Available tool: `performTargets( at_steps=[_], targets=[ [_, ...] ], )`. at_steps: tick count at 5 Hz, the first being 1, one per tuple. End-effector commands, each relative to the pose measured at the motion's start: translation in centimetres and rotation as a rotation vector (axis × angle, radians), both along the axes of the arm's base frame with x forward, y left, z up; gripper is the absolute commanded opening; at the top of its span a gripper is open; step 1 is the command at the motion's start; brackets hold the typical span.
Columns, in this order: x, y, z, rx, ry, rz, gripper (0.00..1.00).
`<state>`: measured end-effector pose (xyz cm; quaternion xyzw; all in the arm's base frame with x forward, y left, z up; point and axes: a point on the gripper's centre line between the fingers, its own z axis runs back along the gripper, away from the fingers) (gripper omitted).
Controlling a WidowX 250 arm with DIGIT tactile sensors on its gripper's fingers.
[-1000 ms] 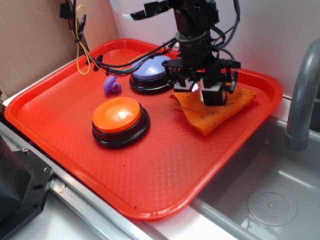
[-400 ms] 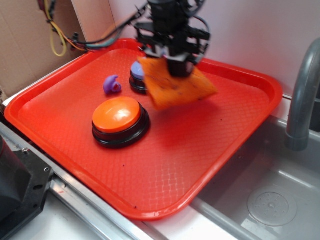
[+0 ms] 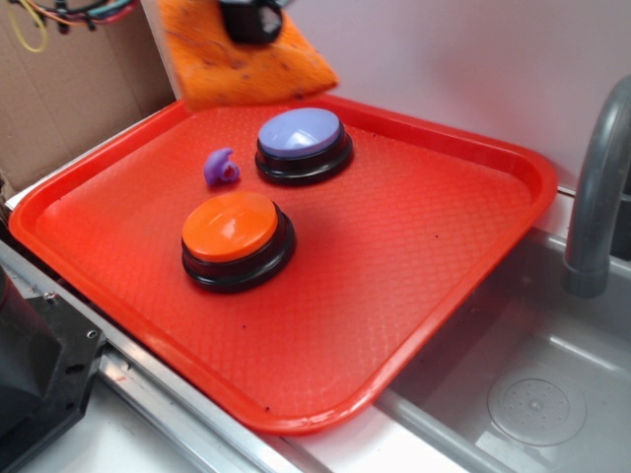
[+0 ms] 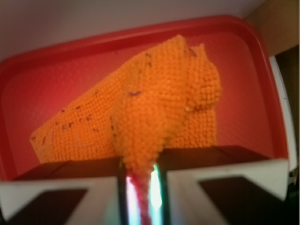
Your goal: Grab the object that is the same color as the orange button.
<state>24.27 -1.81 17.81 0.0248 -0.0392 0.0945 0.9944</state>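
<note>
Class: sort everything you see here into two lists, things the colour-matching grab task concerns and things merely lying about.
Job: orange cloth, hanging from the gripper above the tray; orange button.

Lying about: purple button, small purple piece, red tray, faucet, sink.

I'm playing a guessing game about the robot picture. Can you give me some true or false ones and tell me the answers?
1. The hand is shut on the orange cloth. True.
2. The orange cloth is lying flat on the red tray. False: it hangs in the air above the tray's back edge.
3. The orange button sits on the tray. True.
4. The purple button is closer to the front of the tray than the orange button. False: it sits further back.
5. The small purple thing is on top of the orange button. False: it rests on the tray beside the purple button.
</note>
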Motion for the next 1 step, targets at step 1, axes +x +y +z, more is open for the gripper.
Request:
performTargets(
  at_steps=[1],
  targets=[
    [-2.92, 3.35, 4.26, -0.034, -0.108, -0.053, 0.00]
  ],
)
